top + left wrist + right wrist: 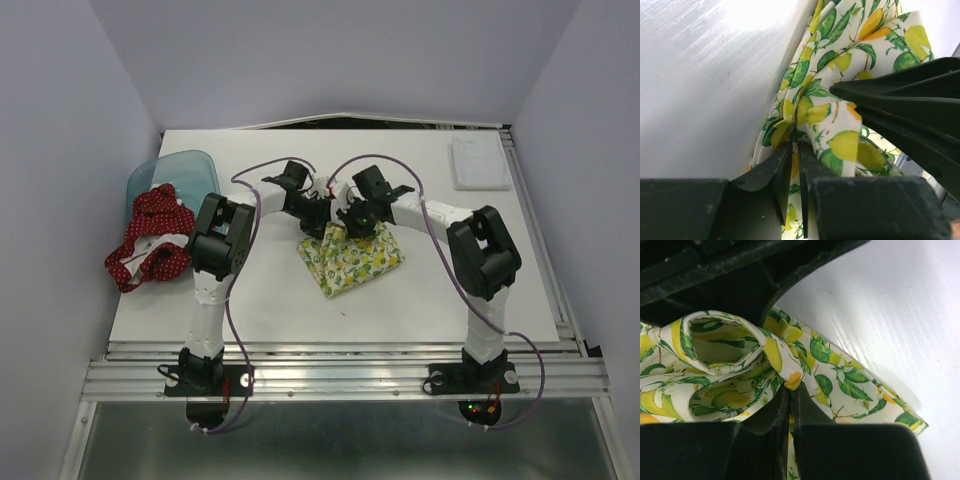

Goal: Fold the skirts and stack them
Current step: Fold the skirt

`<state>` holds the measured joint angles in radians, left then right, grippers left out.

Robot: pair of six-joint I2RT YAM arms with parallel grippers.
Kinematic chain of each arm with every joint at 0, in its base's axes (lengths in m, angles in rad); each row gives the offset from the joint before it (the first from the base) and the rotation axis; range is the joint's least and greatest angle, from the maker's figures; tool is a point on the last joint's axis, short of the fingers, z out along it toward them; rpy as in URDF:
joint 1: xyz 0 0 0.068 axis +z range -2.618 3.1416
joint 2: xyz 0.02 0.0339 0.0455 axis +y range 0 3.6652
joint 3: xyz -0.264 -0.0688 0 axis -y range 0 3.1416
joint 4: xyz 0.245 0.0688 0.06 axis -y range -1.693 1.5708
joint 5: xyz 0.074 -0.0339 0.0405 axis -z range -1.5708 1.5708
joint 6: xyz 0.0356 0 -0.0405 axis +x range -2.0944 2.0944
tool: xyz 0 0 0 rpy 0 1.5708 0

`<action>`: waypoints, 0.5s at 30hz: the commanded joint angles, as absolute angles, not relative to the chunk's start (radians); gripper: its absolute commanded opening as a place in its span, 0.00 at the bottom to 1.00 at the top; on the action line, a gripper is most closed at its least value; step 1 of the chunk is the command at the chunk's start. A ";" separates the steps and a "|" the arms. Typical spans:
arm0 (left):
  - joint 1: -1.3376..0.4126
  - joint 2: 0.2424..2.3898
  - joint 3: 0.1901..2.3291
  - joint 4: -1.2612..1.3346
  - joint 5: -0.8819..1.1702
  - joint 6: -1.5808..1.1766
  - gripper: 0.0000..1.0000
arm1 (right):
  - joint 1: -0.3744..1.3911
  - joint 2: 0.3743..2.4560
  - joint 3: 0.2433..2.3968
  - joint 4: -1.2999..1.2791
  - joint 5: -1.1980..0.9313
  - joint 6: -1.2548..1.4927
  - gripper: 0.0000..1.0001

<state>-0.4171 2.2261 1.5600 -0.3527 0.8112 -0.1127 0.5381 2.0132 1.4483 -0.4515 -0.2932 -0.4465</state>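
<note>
As left gripper [795,150] and right gripper [790,397] clamp down, lemon-print skirt [352,258] bunches at mid-table

While its two fingers sit pressed almost together, the left gripper pinches a gathered fold of the lemon-print skirt, the cloth puckering right at the fingertips, as its wrist camera shows. Just beside it, the right gripper is likewise clenched on the same garment. Its jaws are nearly closed over a fold of cloth, and a loose loop of fabric stands rolled open just above the pinch. Each wrist view catches the dark body of the other gripper close by. Seen from above, the two grippers meet over the far edge of the lemon-print skirt, which lies in a rough folded square near the middle of the white table [400,310], its far edge drawn up into a small peak at the fingers. Well apart from it, at the table's left edge, the red dotted skirt [150,240] lies crumpled and unfolded, touching the near side of a translucent blue bin [185,168]. A flat white square [480,162] sits near the table's far right corner
</note>
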 commanded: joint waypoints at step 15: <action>-0.339 2.191 1.615 -0.368 0.672 -0.072 0.32 | 0.575 1.902 1.238 -0.170 -0.245 -0.486 0.01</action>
